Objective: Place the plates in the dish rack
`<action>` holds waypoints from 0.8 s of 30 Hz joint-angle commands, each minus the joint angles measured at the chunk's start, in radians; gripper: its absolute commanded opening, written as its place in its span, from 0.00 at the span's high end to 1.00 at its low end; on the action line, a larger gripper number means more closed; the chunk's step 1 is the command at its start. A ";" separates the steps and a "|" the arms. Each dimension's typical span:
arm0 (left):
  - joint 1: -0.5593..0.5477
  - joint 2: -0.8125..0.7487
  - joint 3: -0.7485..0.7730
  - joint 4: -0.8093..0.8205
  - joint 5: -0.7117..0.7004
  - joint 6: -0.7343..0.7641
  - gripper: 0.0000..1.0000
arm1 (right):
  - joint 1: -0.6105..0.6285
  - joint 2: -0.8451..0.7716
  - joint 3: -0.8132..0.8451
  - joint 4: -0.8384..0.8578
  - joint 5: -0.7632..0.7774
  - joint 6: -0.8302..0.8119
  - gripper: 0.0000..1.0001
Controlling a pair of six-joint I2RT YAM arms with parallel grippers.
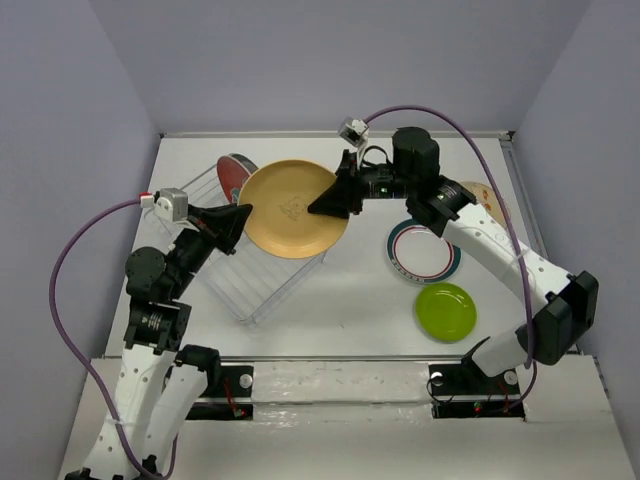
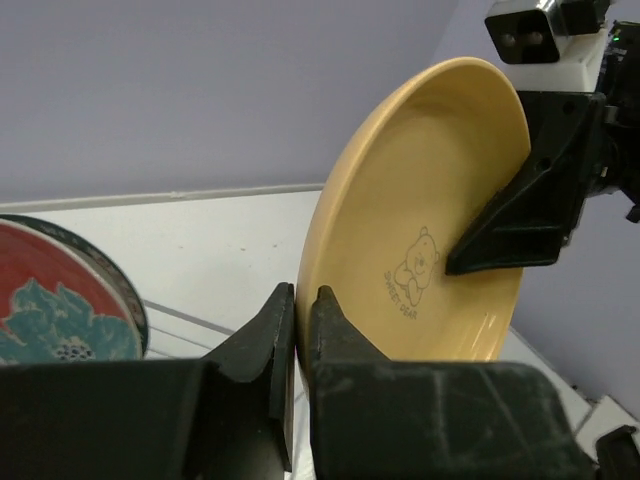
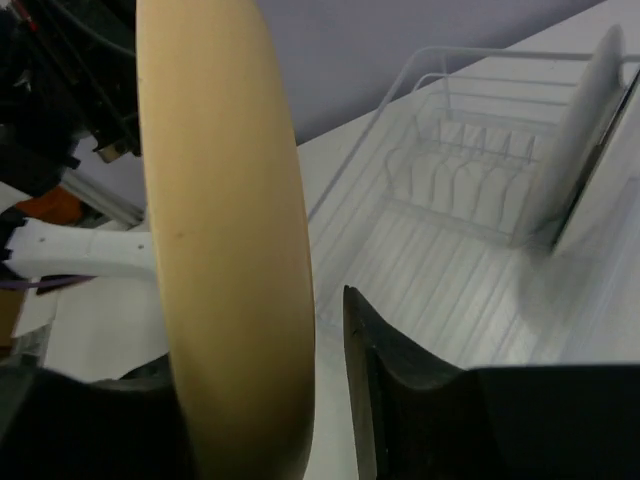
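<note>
Orange-yellow plate (image 1: pixel 292 210) is on edge in the air over the dish rack (image 1: pixel 250 290), between both arms. Left gripper (image 2: pixel 303 305) is pinched tight on the plate's near rim. Right gripper (image 1: pixel 322 203) straddles the opposite rim, jaws parted, with a gap showing between plate and one finger. Red plate (image 1: pixel 232 172) stands at the rack's far end. Lime green plate (image 1: pixel 445 311) and teal-rimmed white plate (image 1: pixel 423 252) lie flat on the table (image 1: pixel 340 300), right of the rack.

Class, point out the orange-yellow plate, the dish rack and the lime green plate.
orange-yellow plate (image 1: pixel 292 208), top view, centre of its face.
dish rack (image 1: pixel 262 288), top view, wire floor near its front corner.
lime green plate (image 1: pixel 446 311), top view, its centre.
</note>
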 commanded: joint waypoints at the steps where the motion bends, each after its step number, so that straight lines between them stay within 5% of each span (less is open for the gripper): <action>1: -0.025 -0.025 0.048 0.054 0.015 0.022 0.95 | -0.007 0.045 0.057 0.013 -0.229 0.031 0.80; 2: -0.028 -0.027 0.063 0.027 -0.010 0.034 0.94 | -0.007 0.050 0.063 0.019 -0.225 0.042 0.93; 6: -0.042 -0.027 0.134 -0.087 -0.194 0.059 0.34 | -0.007 0.079 0.127 0.024 -0.105 0.111 0.93; 7: -0.042 -0.028 0.152 -0.133 -0.278 0.074 0.01 | 0.005 0.090 0.170 -0.005 -0.011 0.111 0.93; 15: -0.082 -0.114 0.201 -0.138 -0.654 0.099 0.01 | 0.156 0.306 0.454 -0.149 0.503 0.096 0.93; 19: -0.111 -0.195 0.113 -0.063 -0.717 0.088 0.01 | 0.242 0.473 0.679 -0.290 0.896 0.050 0.93; 24: -0.137 -0.308 0.048 -0.032 -0.779 0.129 0.01 | 0.308 0.682 0.897 -0.334 1.125 0.004 0.93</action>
